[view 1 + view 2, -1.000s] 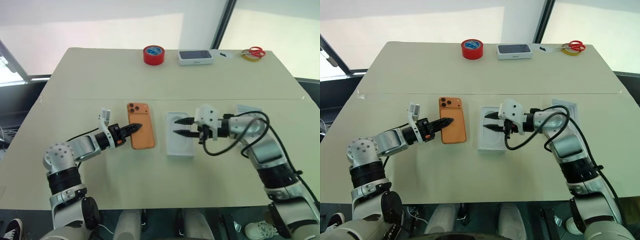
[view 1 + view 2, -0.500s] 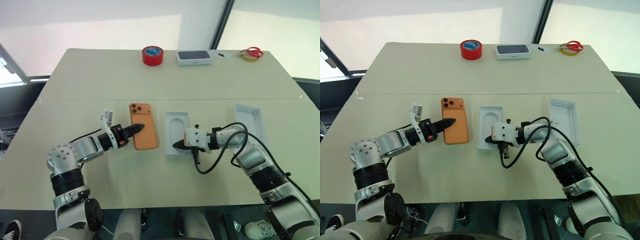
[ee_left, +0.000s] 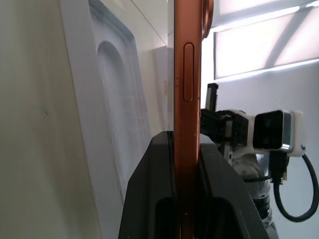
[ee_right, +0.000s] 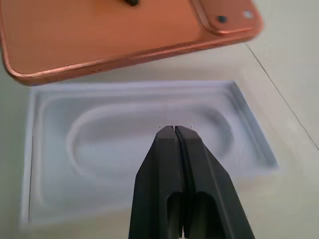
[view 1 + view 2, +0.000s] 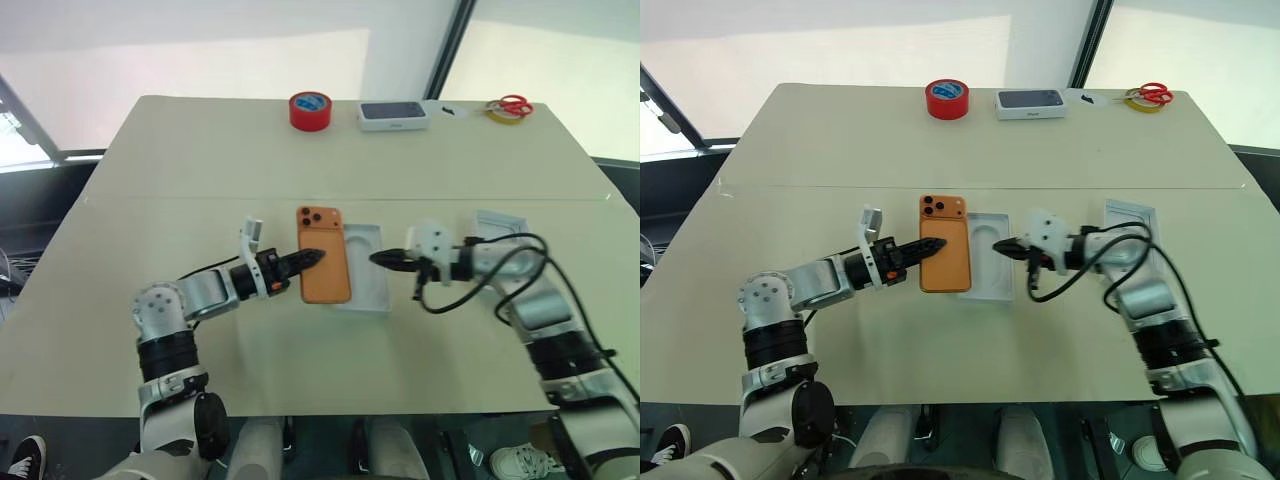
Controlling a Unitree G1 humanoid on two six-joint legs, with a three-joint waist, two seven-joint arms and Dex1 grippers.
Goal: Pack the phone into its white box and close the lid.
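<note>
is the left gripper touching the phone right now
Touching. In the left wrist view the left gripper has its two black fingers pressed against both faces of the orange phone, clamping it edge-on with no gap.

pincer [image 4: 174, 130] closed — white box [image 4: 50, 99], phone [image 4: 99, 35]

Bright daylight pours from the windows beyond the table [image 5: 200, 150], shadows faint, close wrist pictures soft.

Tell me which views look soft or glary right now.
Right wrist view: the white box is blurred, the right gripper sharp. Left wrist view: bright window glare behind the phone. Left eye view: evenly lit table, bright windows behind it.
</note>
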